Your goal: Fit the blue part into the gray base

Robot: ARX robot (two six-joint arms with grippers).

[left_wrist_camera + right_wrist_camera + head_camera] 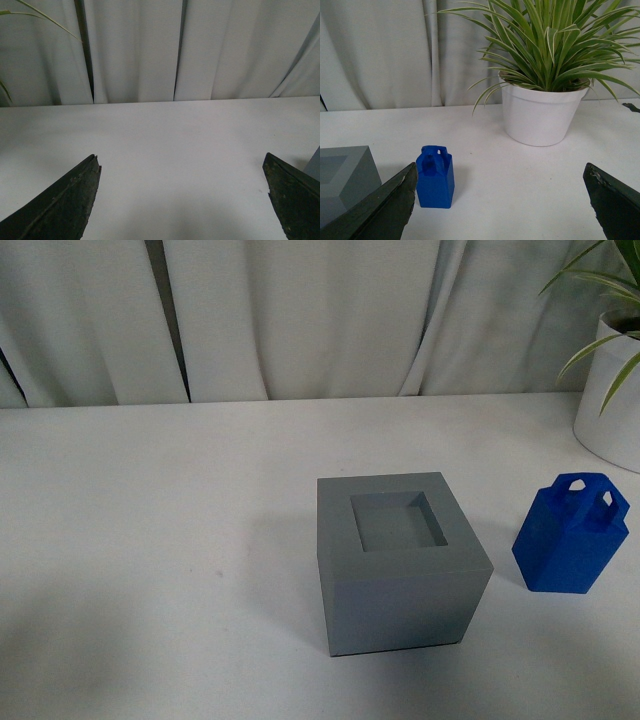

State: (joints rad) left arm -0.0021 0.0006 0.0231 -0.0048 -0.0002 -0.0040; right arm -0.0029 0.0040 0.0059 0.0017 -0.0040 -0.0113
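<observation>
The gray base [400, 560] stands on the white table near the middle, its square pocket facing up and empty. The blue part [572, 534] stands upright on the table to the right of the base, apart from it, handle loops on top. Neither arm shows in the front view. In the right wrist view the blue part [435, 177] stands just ahead of one finger, with a corner of the gray base [342, 175] beside it. My right gripper [500, 200] is open and empty. My left gripper [182, 197] is open and empty over bare table.
A white pot with a green plant [542, 110] stands behind the blue part at the table's back right; it also shows in the front view [610, 390]. White curtains hang behind the table. A sliver of the gray base [314, 165] shows in the left wrist view.
</observation>
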